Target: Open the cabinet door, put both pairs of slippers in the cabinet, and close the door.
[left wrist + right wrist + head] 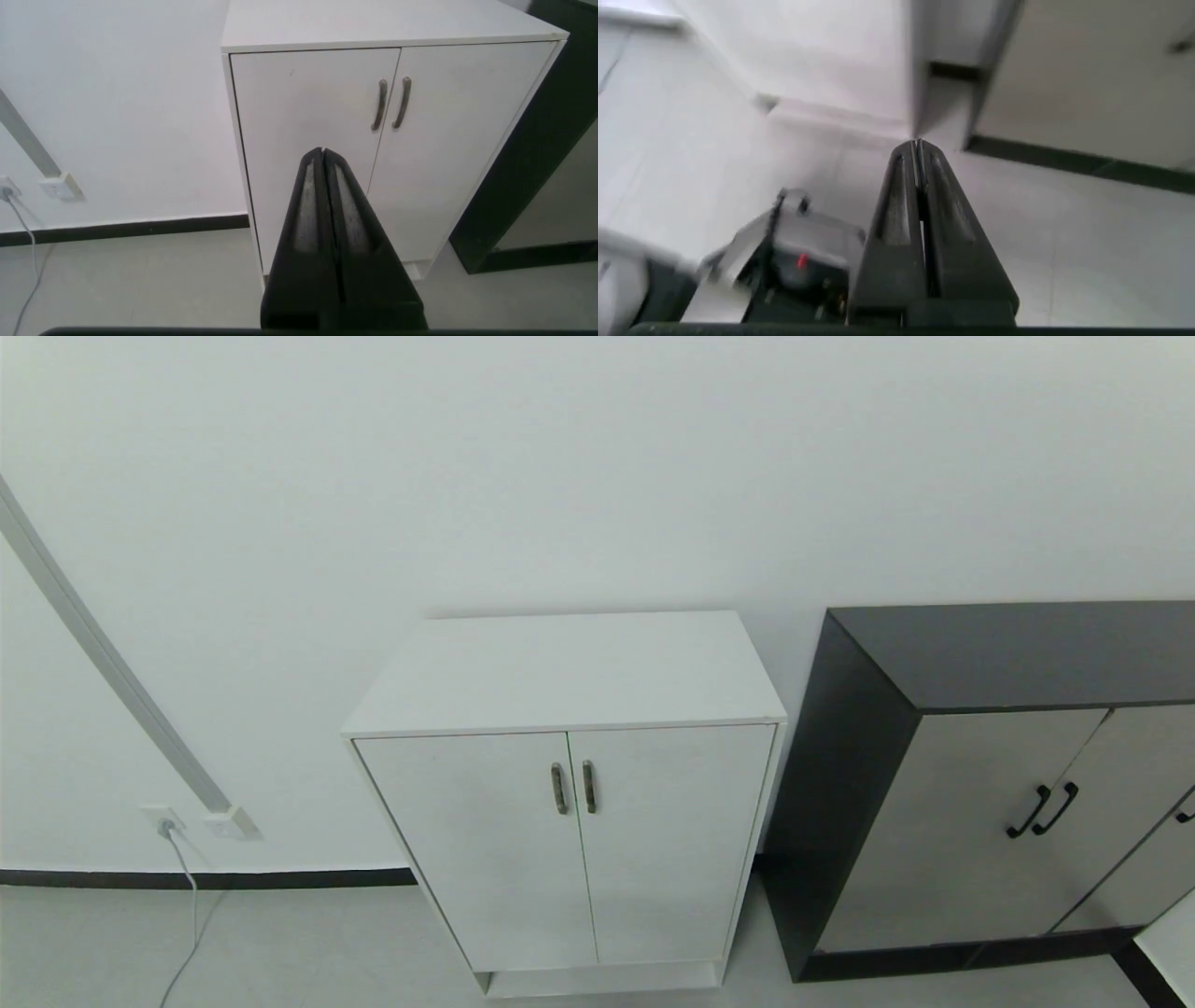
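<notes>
Nearest, the left gripper [322, 154] has its two dark fingers pressed together with no gap and nothing between them, its tip aimed at the front of the white cabinet [560, 672]. The right gripper [918, 145] is likewise closed flat and empty, above pale floor [308, 943]. The cabinet stands on that floor against the wall [560, 476], both doors [485, 840] closed, their two vertical handles [559, 789] side by side at the centre seam. Bare floor lies open in front of it and to its left. Just beside its right edge stands a dark cabinet [840, 803]. On the wall to the left, above a black baseboard [233, 878], are a socket [161, 819] with a cable [191, 905] trailing down and a slanting conduit [93, 644].
</notes>
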### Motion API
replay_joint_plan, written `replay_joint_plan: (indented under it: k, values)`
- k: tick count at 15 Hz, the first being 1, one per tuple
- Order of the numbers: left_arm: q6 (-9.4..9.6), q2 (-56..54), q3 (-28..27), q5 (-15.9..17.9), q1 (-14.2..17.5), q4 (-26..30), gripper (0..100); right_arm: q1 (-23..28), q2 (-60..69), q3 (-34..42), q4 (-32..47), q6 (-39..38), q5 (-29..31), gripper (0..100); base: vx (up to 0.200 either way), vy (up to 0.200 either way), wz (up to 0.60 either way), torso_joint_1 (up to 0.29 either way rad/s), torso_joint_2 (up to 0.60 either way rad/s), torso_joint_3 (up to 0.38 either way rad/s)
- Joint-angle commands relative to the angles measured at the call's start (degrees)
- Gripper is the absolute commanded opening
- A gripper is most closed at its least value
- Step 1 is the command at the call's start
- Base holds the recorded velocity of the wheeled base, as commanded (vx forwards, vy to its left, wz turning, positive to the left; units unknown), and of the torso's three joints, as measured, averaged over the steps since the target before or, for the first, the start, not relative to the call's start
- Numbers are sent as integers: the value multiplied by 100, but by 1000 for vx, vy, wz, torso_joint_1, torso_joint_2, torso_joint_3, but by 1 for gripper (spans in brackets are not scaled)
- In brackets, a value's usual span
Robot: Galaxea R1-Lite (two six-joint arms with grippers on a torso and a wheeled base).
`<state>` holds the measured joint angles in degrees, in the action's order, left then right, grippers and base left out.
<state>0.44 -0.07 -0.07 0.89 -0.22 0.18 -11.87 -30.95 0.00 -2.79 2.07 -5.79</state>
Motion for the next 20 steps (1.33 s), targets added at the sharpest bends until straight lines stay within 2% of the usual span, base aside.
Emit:
replay_joint_plan:
  k: [1, 3, 5, 7, 8, 10, 13, 15, 17, 20]
  values:
    - [0, 7, -1, -1, 4, -1, 0, -298, 538, 0, 262, 21, 8, 0, 0, 0, 0, 0, 0, 0]
    - [0, 7, 7, -1, 4, -1, 0, -439, 625, 0, 279, 4, 8, 0, 0, 0, 0, 0, 0, 0]
    - [0, 7, -1, -1, 4, -1, 0, -333, 775, 0, 279, -5, 43, 0, 0, 0, 0, 0, 0, 0]
    - [0, 7, -1, -1, 4, -1, 0, -43, 1056, 0, 279, -5, 43, 0, 0, 0, 0, 0, 0, 0]
    - [0, 7, -1, -1, 4, -1, 0, 308, 1355, 0, 279, -5, 52, 0, 0, 0, 0, 0, 0, 0]
    - [0, 7, -1, -1, 4, -1, 0, 678, 1830, 0, 279, -5, 52, 0, 0, 0, 0, 0, 0, 0]
    - [0, 7, -1, -1, 4, -1, 0, 757, 2559, 0, 279, -23, 69, 0, 0, 0, 0, 0, 0, 0]
    - [-9, 7, -1, -1, 4, -1, 0, 765, 2559, 0, 270, -146, 271, 0, 0, 0, 0, 0, 0, 0]
    - [-9, 7, -1, -10, 4, -1, 0, 765, 2559, 0, 244, -471, 298, 0, 0, 0, 0, 0, 0, 0]
    - [-9, 7, -1, -10, 4, -1, 0, 757, 2559, 0, 244, -480, 254, 0, 0, 0, 0, 0, 0, 0]
